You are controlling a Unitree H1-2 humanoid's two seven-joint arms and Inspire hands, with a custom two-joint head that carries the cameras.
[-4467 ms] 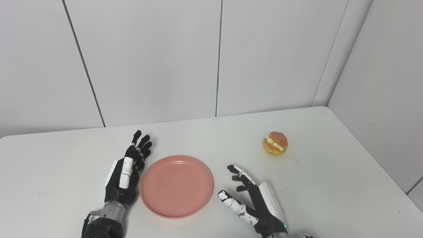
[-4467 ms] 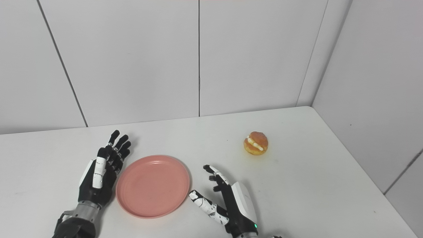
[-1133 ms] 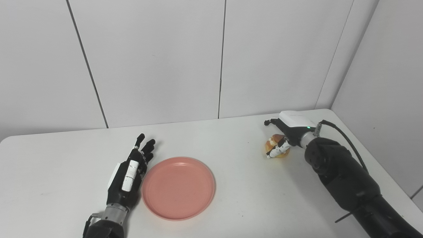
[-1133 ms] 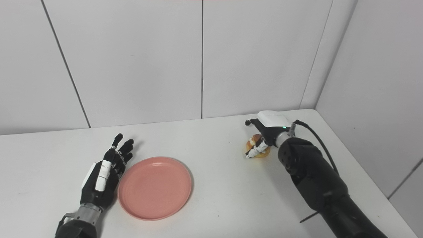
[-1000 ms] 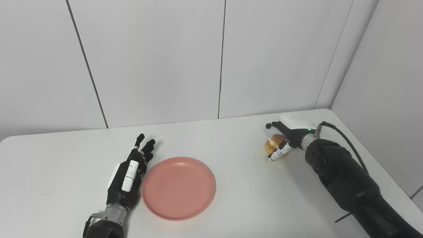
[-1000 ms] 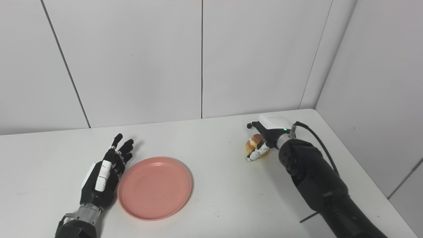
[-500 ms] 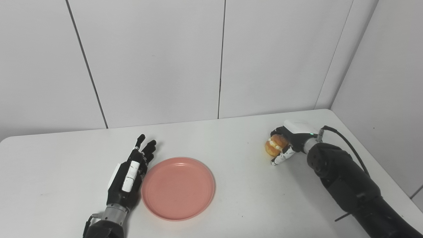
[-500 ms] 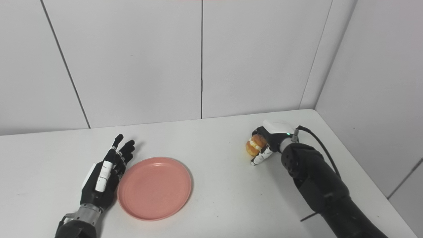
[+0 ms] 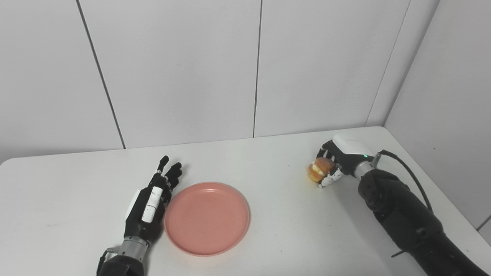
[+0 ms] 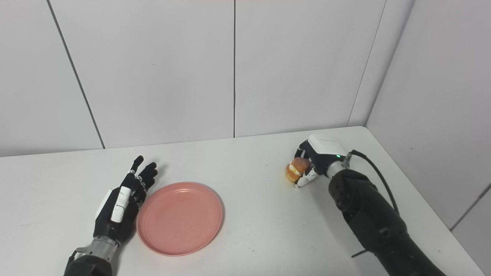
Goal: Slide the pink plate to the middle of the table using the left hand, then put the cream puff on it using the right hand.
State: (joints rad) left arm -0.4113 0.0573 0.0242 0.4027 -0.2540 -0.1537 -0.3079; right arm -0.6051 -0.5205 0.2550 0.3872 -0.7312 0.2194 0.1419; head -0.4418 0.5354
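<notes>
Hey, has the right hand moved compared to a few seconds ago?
Yes. The right hand went from near the pink plate toward the table's far right corner, and is now shut on the cream puff.

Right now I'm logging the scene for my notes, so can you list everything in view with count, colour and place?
pink plate: one, pink, empty, on the table left of centre, toward the near edge.
cream puff: one, golden brown with white cream, far right of the table, held in the right hand.
table: one, white, set in a corner of white wall panels.
cable: one, black, running from the right wrist.
left hand: black and white, open, fingers straight, lying beside the plate's left rim.
right hand: black and white, closed around the puff.
</notes>
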